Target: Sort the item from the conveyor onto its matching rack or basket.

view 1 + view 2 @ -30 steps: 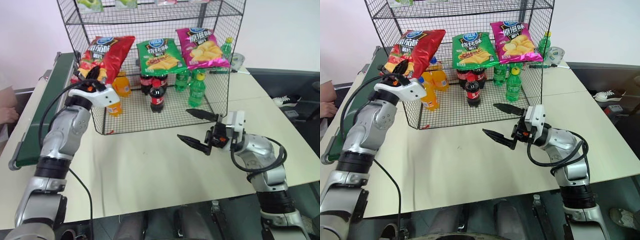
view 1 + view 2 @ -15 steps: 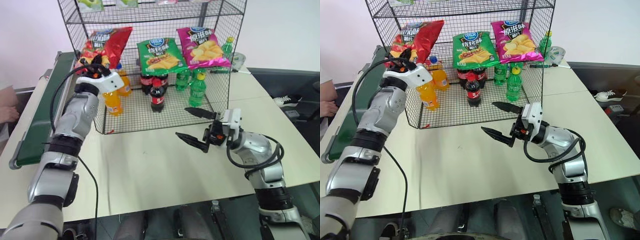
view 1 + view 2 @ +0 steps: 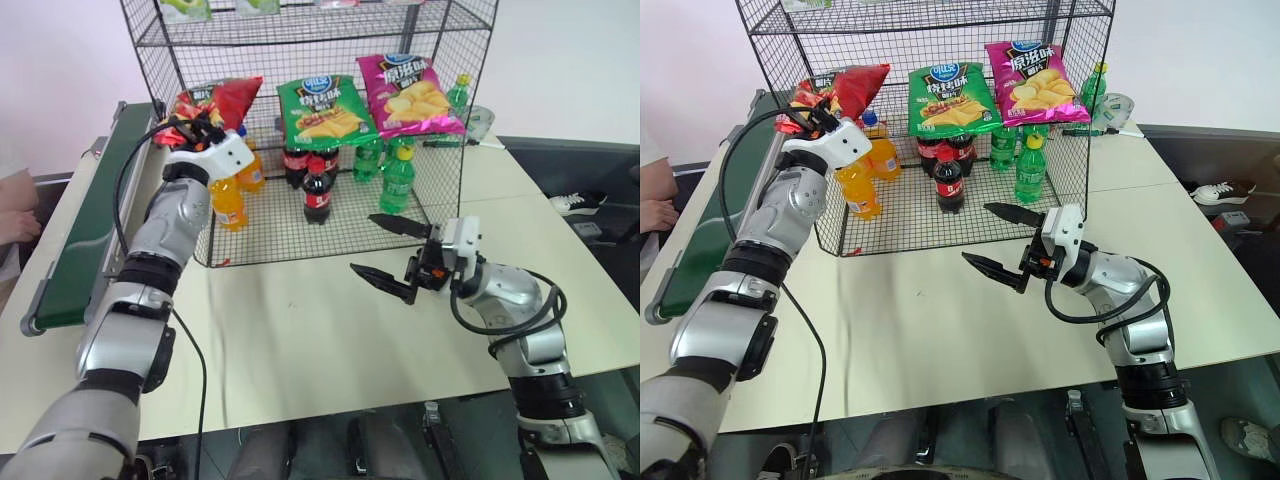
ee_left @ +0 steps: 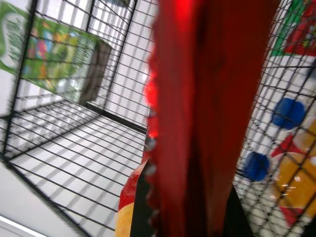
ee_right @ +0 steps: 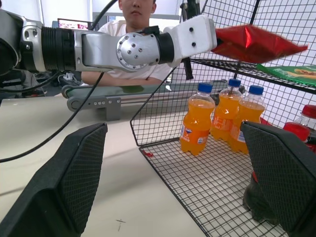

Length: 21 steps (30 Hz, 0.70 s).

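Red crisp bag (image 3: 215, 102) at the left end of the middle shelf of the wire rack (image 3: 310, 40), upper left of frame.

Pinched at its near edge between the fingers of the left gripper (image 3: 197, 128), beside a green bag (image 3: 322, 108) and a pink bag (image 3: 408, 92). Right gripper (image 3: 392, 254) at centre right over the table (image 3: 300, 330), fingers spread wide, holding nothing. Green conveyor (image 3: 85, 230) along the left edge.

A pale wall (image 3: 570, 60) stands behind the beige table (image 3: 300, 330).
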{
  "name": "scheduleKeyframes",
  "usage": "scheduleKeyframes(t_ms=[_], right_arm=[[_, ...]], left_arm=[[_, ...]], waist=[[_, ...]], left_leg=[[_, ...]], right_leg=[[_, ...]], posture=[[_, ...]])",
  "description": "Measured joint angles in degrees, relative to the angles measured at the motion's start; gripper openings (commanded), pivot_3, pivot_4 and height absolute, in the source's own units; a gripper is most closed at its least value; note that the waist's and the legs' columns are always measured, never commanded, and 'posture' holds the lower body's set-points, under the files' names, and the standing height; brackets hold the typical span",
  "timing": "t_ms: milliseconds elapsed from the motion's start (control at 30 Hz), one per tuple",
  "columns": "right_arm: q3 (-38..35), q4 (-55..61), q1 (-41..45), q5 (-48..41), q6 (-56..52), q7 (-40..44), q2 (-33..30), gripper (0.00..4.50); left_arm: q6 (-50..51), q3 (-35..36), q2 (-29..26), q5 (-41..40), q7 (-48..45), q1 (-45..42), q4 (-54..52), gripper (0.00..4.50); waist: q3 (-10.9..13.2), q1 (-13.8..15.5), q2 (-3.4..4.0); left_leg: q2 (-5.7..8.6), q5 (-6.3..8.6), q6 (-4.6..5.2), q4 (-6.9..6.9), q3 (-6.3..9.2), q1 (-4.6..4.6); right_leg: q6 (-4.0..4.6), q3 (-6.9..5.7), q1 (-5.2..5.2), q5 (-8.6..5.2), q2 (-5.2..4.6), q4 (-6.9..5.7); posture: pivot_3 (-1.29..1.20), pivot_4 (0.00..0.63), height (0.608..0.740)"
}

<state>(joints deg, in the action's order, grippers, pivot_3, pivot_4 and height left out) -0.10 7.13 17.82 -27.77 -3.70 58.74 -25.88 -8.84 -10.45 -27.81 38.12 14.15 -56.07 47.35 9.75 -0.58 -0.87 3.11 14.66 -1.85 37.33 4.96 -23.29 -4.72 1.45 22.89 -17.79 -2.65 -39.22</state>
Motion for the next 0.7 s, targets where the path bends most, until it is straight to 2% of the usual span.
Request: scheduleKeyframes(t_ms=[233, 433, 700], right_arm=[[0.03, 0.0, -0.03, 0.0, -0.03, -0.38, -0.01, 4.5], [0.12, 0.0, -0.15, 0.0, -0.04, -0.5, -0.02, 4.5], [-0.18, -0.02, -1.29, -0.05, -0.08, -0.5, -0.35, 4.5]], left_arm=[[-1.85, -0.05, -0.01, -0.2, 3.47, -1.97, 1.08, 4.49], [-2.87, -0.45, 0.89, -1.8, 1.67, -0.56, -2.25, 4.49], [0.35, -0.17, -1.25, -3.63, -6.02, 11.74, -22.16, 4.49]], waist=[[0.0, -0.04, -0.01], [-0.01, 0.11, -0.01], [-0.01, -0.2, 0.0]], left_leg=[[0.0, 0.0, -0.01, 0.0, -0.01, 0.0], [0.01, -0.01, -0.01, 0.04, 0.0, -0.01], [-0.01, -0.03, -0.05, -0.01, 0.01, 0.0]], right_leg=[[0.0, 0.0, 0.01, 0.0, 0.0, -0.02], [0.0, 0.0, -0.01, 0.0, -0.01, -0.03], [0.0, 0.1, 0.06, 0.0, 0.01, -0.09]], posture=[[0.0, 0.15, 0.74], [0.0, 0.15, 0.74], [0.0, 0.15, 0.74]])
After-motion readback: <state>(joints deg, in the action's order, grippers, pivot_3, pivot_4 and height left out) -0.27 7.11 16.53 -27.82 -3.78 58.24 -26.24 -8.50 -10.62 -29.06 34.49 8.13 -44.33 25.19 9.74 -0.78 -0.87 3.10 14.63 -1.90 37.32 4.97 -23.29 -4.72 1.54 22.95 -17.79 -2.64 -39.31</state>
